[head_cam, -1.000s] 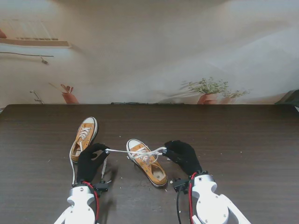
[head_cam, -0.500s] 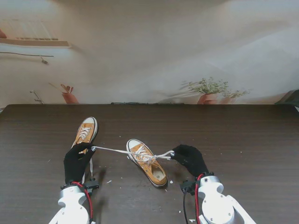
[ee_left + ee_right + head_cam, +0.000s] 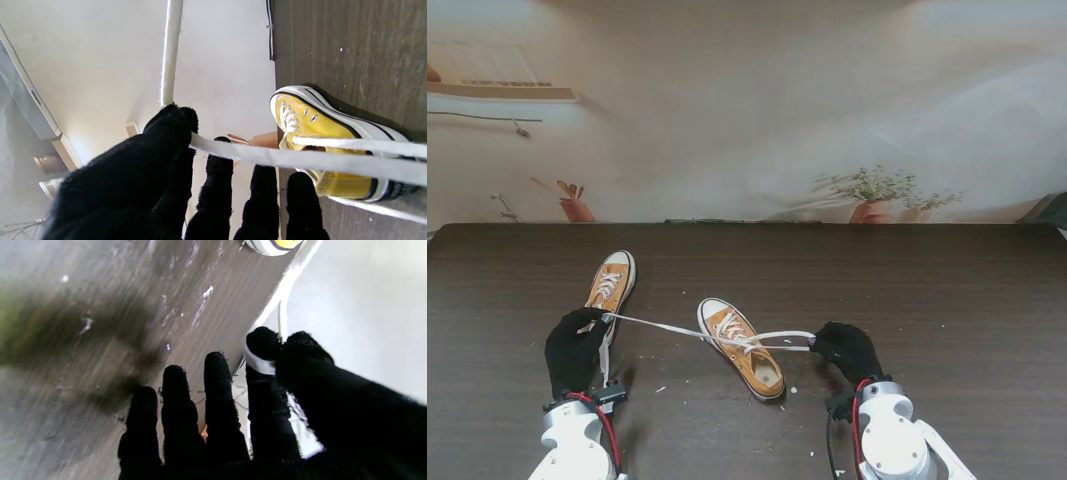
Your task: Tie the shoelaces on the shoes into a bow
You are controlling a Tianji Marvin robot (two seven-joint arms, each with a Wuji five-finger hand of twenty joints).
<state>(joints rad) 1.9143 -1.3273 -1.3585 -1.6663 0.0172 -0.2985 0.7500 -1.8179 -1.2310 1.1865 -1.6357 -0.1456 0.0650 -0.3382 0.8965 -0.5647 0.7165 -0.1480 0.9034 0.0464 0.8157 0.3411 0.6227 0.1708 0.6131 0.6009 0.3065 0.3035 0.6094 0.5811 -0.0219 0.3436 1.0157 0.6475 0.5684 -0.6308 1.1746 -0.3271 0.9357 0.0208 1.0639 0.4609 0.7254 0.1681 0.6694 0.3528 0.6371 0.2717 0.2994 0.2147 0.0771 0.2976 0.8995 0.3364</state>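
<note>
Two mustard shoes with white toe caps lie on the dark counter [image 3: 947, 290]. The near shoe [image 3: 745, 350] sits between the two hands, toe pointing away from me. The far shoe [image 3: 610, 283] lies just past the left hand [image 3: 573, 350], its toe also pointing away.

The left hand is closed on one end of the lace [image 3: 652, 325]. In its wrist view the black-gloved thumb and first finger [image 3: 173, 126] pinch the white lace [image 3: 283, 160], which runs taut from the pinch toward a shoe [image 3: 320, 130]; the other fingers are stretched out and hold nothing. A second strand rises from the same pinch.

The right hand [image 3: 847, 350] grips a flat loop of lace running from the near shoe's eyelets to its fingertips. In its wrist view the lace [image 3: 258, 363] is wrapped across the first finger [image 3: 263, 343] and pressed there by the thumb, with three fingers extended and free.

The lace end and the loop are drawn outward from the near shoe, the left one lifted clear of the counter and passing beside the far shoe's heel. Small white flecks dot the counter around the near shoe.
</note>
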